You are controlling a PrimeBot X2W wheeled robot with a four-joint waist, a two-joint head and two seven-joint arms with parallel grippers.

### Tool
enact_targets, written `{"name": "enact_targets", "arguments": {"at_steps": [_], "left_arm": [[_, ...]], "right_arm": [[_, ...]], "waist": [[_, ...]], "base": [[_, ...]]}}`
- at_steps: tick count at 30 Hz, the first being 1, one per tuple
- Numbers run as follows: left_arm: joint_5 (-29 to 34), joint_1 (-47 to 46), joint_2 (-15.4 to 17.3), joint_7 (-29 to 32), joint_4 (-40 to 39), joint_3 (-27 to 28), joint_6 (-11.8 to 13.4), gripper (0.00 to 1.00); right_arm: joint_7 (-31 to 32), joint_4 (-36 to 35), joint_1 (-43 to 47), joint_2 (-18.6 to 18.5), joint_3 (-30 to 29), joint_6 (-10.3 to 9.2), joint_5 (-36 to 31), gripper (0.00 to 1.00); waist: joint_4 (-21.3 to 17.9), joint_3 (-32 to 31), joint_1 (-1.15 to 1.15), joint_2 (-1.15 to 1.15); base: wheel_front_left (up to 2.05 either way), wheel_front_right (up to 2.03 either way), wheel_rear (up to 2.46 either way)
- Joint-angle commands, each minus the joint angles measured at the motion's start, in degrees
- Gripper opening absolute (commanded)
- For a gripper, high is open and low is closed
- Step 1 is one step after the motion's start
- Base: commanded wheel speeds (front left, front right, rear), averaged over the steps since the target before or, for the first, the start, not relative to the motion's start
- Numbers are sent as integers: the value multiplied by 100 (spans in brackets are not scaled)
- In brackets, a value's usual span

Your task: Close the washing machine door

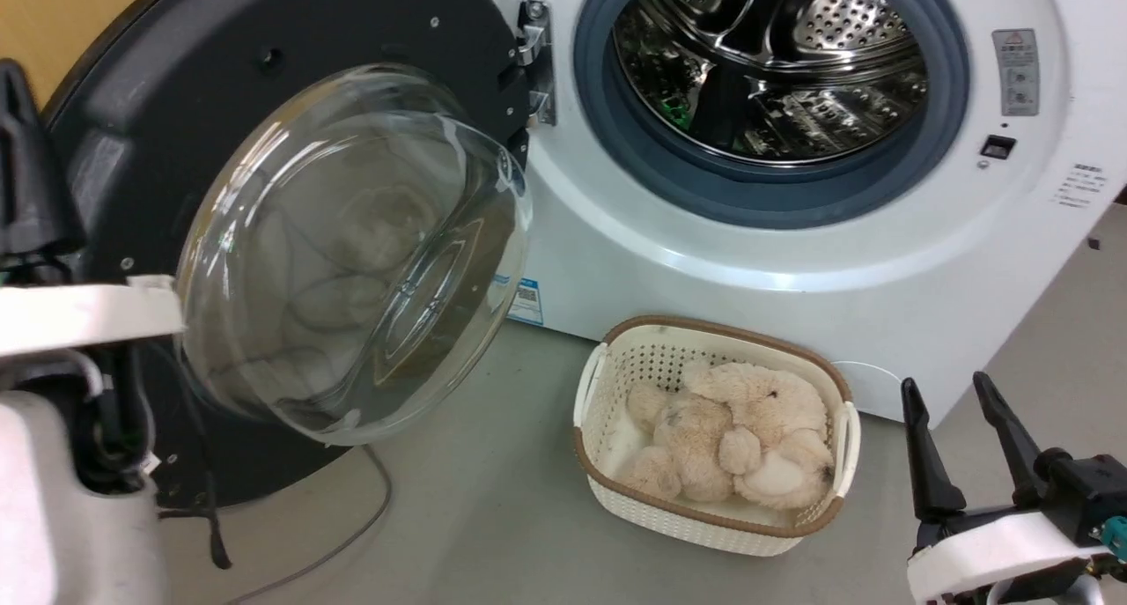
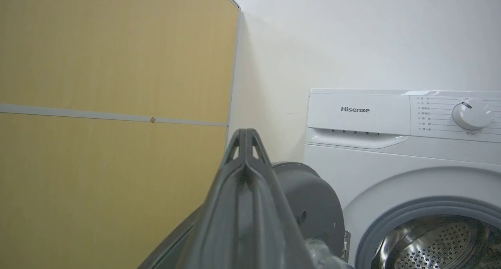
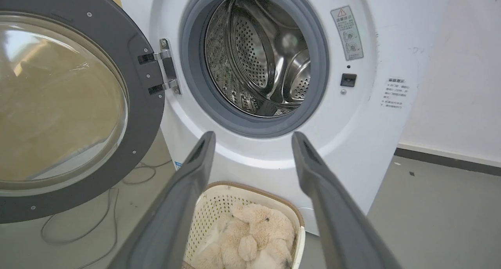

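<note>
The washing machine door [image 1: 264, 41] stands swung wide open to the left on its metal hinge [image 1: 535, 59], its clear glass bowl [image 1: 352, 253] bulging toward me. The white washing machine [image 1: 792, 253] shows its steel drum [image 1: 775, 59] and grey gasket [image 1: 775, 195]. My left gripper [image 2: 245, 132] is shut with nothing in it, its dark fingers [image 1: 22, 173] up by the door's far left rim [image 2: 313, 198]; I cannot tell whether they touch it. My right gripper [image 1: 944, 383] is open and empty at the lower right, right of the basket, facing the machine [image 3: 364, 116] and the door [image 3: 145, 104].
A cream perforated basket [image 1: 616, 490] with a plush toy [image 1: 748, 438] sits on the grey floor before the machine, below the port. A thin cable [image 1: 370, 517] lies on the floor under the door. A yellow wood panel [image 2: 109, 104] stands left of the machine.
</note>
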Motion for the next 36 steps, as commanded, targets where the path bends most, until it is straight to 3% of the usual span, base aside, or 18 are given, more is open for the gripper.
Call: {"name": "enact_targets", "arguments": {"at_steps": [1, 11, 22, 28, 36], "left_arm": [[-236, -171, 152, -57, 104, 123, -61, 0], [-1383, -407, 579, 48, 887, 776, -118, 0], [-2926, -742, 890, 888, 2431, 1695, -162, 0], [-3852, -818, 963, 1636, 3097, 1972, -220, 0], [-4895, -524, 820, 2344, 3271, 1990, -273, 0]], "right_arm": [[-67, 14, -112, 7, -36, 2, 56, 100], [-175, 38, -112, 8, -169, 3, 94, 100], [-306, 49, -115, 9, -341, 3, 132, 100], [-378, 49, -145, 10, -388, 3, 125, 100], [-474, 47, -265, 10, -405, 4, 102, 100]], "waist": [[72, 29, 0, 0], [303, 103, 0, 0], [565, 191, 0, 0], [642, 289, 0, 0], [686, 445, -1, 0]], "base": [[0, 0, 0], [0, 0, 0], [0, 0, 0], [0, 0, 0], [0, 0, 0]]}}
